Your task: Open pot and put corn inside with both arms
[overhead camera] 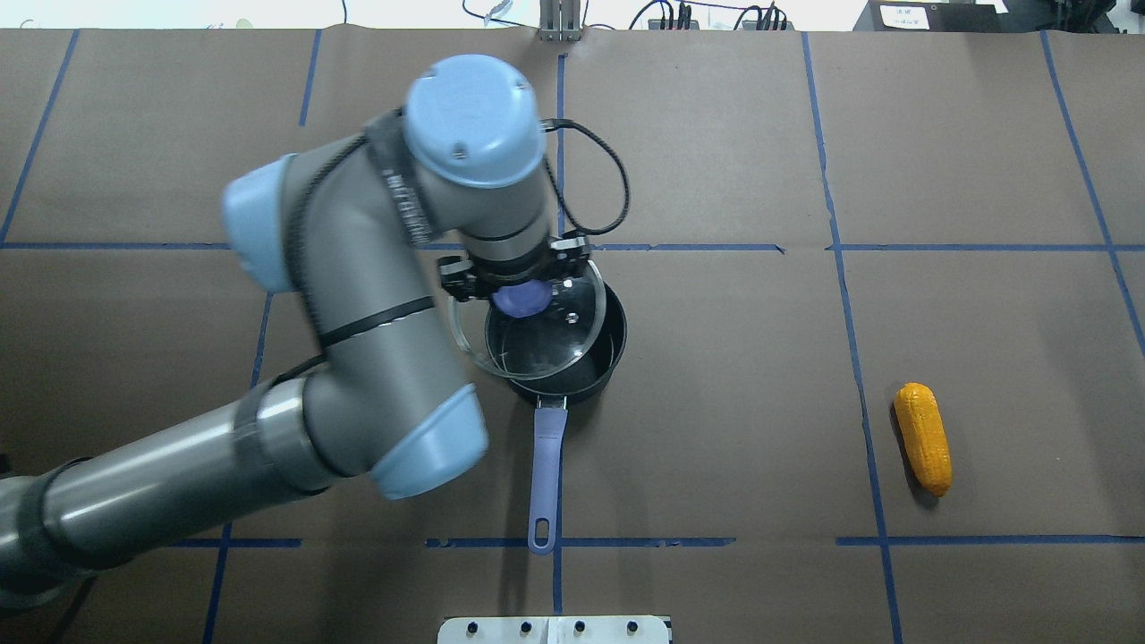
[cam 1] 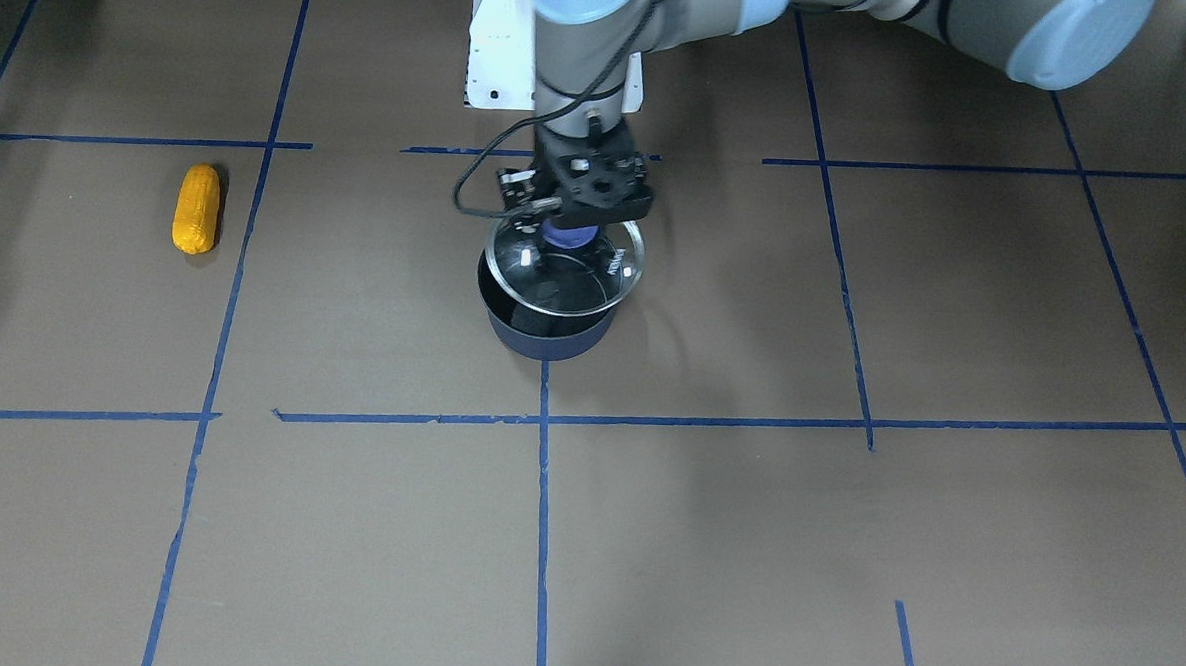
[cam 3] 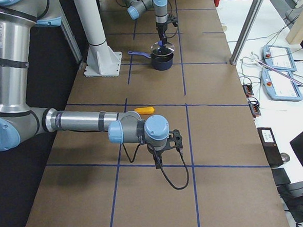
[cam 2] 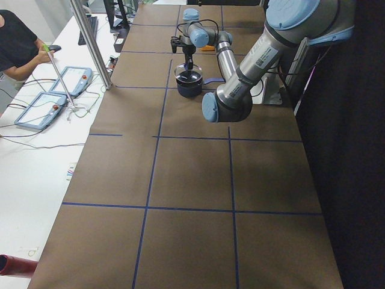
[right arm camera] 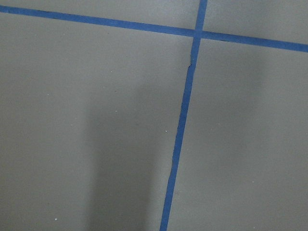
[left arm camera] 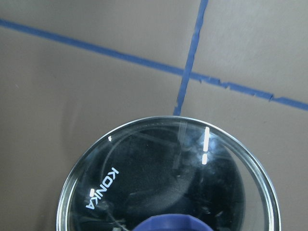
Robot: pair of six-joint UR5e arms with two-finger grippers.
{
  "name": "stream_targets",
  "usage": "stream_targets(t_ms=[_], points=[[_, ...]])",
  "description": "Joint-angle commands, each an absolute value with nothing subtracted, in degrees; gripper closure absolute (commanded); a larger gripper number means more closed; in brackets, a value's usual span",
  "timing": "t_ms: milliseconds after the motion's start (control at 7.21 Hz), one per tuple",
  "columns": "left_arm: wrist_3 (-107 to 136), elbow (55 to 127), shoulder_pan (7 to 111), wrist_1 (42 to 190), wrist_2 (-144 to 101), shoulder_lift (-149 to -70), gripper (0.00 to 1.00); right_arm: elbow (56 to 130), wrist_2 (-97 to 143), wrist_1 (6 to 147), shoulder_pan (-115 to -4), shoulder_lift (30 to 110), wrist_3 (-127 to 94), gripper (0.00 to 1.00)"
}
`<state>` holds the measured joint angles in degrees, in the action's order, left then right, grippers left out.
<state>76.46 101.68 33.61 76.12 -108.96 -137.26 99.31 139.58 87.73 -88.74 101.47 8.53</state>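
The lid is held just above the pot, slightly tilted and off-centre, and the opening is still mostly covered. The corn is seen lying on the counter, well apart from the pot, on the robot's right. The left hand is clamped on the knob, and its wrist is pointed straight down from a sharply bent arm. The right hand is hung low near the corn on an outstretched arm; whether it is apart or together cannot be told.
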Motion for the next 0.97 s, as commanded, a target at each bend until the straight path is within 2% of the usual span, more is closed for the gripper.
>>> stream_targets(t_ms=[0,416,832], points=[[64.1,114.7,35.2,77.8,-109.2,-121.6,1.0,99.6,139.6,87.5,-88.5,101.3,8.5,0.0],[63.8,113.2,35.1,87.7,-109.3,-111.2,1.0,99.5,139.6,85.7,-88.4,101.3,8.4,0.0],[64.2,108.4,34.5,90.6,-109.3,-109.3,1.0,99.5,139.7,85.3,-87.4,101.3,8.1,0.0]])
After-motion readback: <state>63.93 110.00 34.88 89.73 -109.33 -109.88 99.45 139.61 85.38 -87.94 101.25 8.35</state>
